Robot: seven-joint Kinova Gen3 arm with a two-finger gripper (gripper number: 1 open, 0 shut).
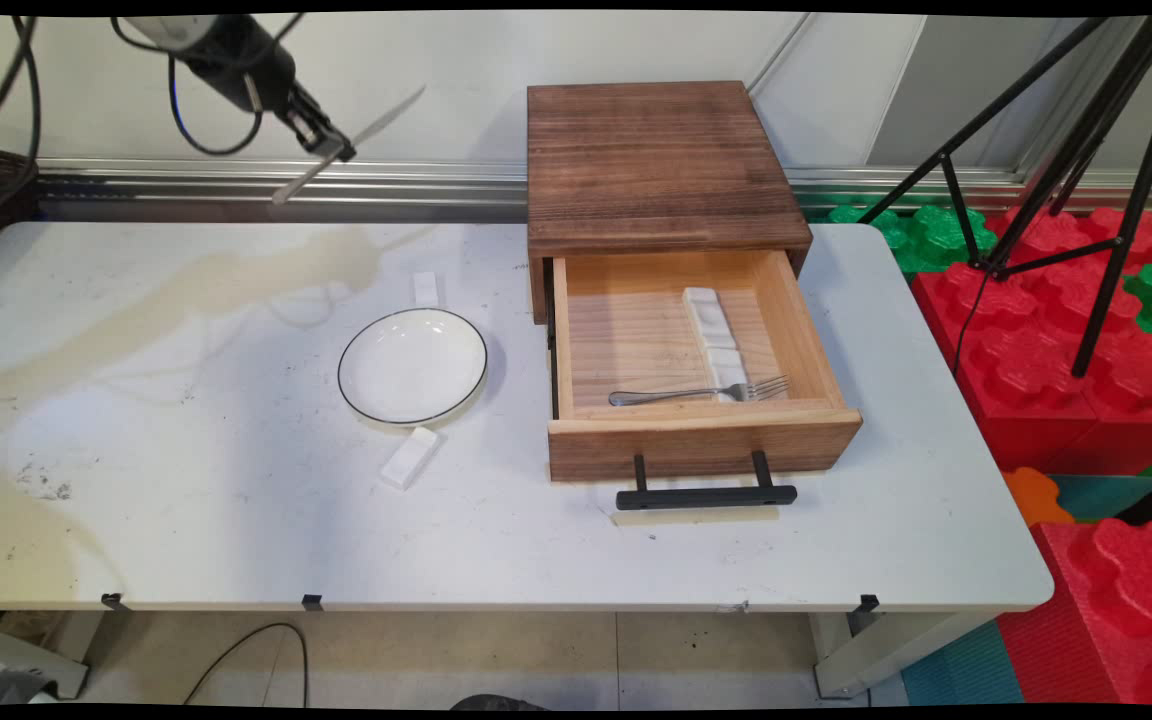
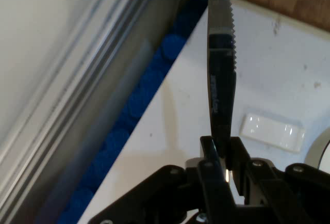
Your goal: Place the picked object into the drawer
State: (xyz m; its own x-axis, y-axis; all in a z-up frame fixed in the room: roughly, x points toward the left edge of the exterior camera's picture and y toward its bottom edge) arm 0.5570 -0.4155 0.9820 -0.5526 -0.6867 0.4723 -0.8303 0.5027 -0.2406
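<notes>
Fork (image 1: 701, 393) in open wooden drawer (image 1: 701, 440)

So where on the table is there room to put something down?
Bare patches: the wide table left of the plate, and the front strip below the drawer handle. Crowded: around the plate, with white rests at its edges, and the open drawer holding a fork.

— What sort of place is shown?

— A robotics lab or test room. A stained white table (image 1: 236, 520) is set against a plain panel wall with metal rails (image 1: 236, 180).

— What else points to it?

— A black tripod (image 1: 1086, 150) is stood over red and green foam floor blocks (image 1: 1036, 330), and loose cables (image 1: 246, 650) are seen beneath the table.
</notes>
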